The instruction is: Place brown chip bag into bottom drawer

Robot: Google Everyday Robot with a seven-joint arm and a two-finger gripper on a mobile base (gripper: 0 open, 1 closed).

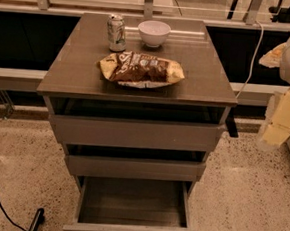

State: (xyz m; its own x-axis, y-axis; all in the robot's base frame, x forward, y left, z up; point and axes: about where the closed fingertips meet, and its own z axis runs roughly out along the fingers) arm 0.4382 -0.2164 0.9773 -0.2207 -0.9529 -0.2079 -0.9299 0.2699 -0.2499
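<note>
Pincer [284,117] sits at the right edge of view, beside the desk [63,76] and well apart from its contents; it is released. Brown chip bag [141,69] lies flat on the desk top. Behind it stand a soda can [116,32] and a white bowl [153,33]. Bottom drawer [133,202] is pulled out.

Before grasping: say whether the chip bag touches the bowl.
Apart: camera view shows bare cabinet top between brown chip bag and bowl; gripper in view at the right edge.
</note>
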